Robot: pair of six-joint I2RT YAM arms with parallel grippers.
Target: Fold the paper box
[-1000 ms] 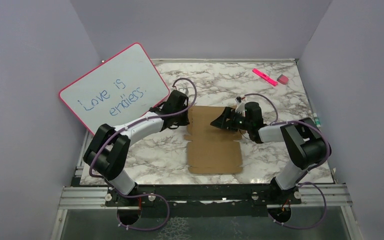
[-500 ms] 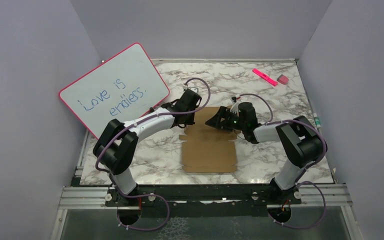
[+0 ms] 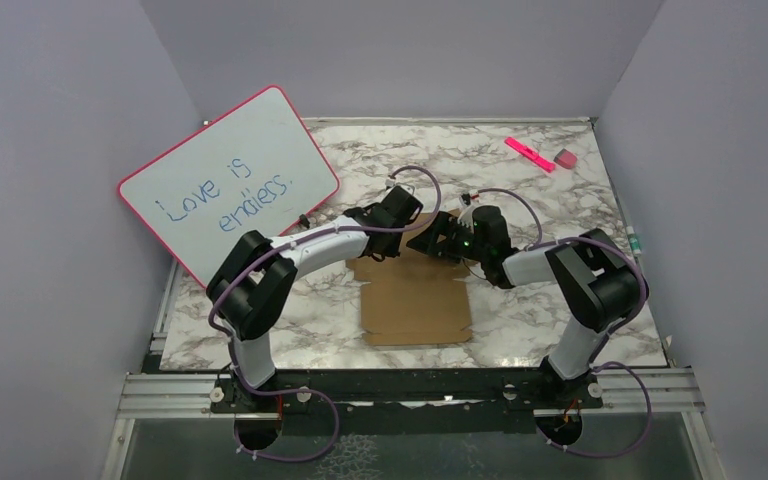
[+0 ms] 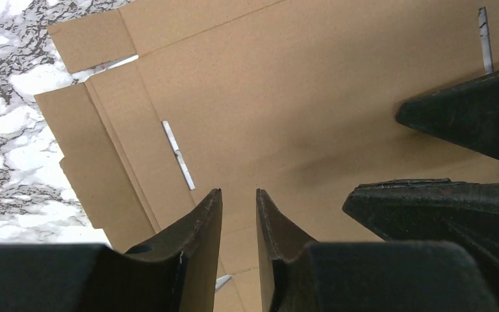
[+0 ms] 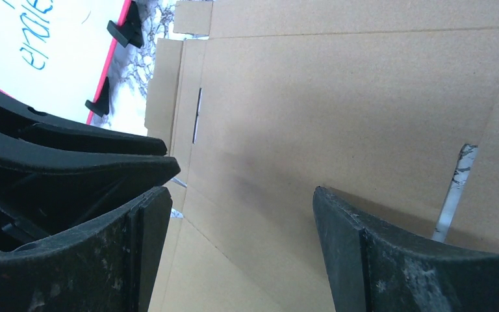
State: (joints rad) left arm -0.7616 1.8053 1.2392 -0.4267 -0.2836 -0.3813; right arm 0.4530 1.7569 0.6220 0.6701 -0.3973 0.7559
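brown cardboard, flat on the marble table (image 3: 560, 205): the paper box (image 3: 415, 305) lay unfolded between the two arms, flaps spread out, slits showing marble through them. both grippers met over its far end, tip to tip. the left gripper (image 4: 237, 193) had its fingers a sliver apart, nothing caught between them, bare cardboard showing through the gap. the right gripper (image 5: 242, 192) stood spread wide, empty too, hanging low over the main panel. whether any fingertip touched the sheet was hard to tell from these angles. off to the left leaned a pink-framed whiteboard (image 3: 228, 185) with blue writing. a pink marker (image 3: 529, 154) and an eraser (image 3: 565, 158) sat at the far right, well apart from the box.
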